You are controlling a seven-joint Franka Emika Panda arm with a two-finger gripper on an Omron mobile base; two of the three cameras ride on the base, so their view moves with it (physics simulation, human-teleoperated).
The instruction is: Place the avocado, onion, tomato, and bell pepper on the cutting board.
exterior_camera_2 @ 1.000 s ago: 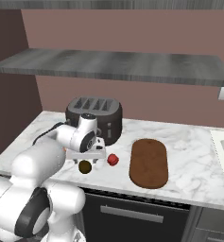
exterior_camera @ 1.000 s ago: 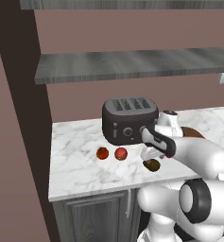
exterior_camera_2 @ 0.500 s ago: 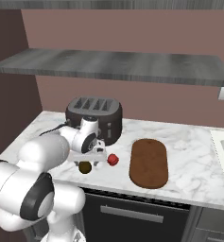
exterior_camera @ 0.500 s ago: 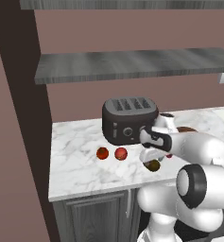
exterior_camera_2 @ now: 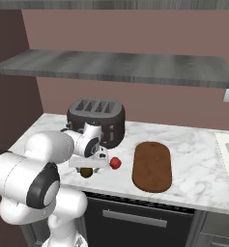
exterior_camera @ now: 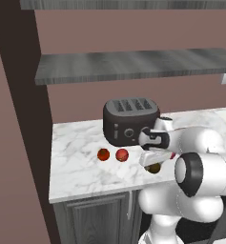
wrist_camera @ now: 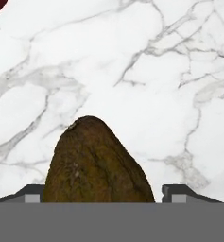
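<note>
kitchen: marble counter (exterior_camera: 76, 157), toaster (exterior_camera: 128, 119), cabinets (exterior_camera: 95, 219).

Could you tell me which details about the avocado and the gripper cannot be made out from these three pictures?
- Avocado: lower end cut off at the hand view's bottom; the arm covers part of it in both base views.
- Gripper: whether its fingertips touch the avocado.
- Cutting board: hidden behind the arm in the left base view.

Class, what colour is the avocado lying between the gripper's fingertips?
Dark olive-brown, with a rough mottled skin; the avocado shows best in the hand view.
</note>
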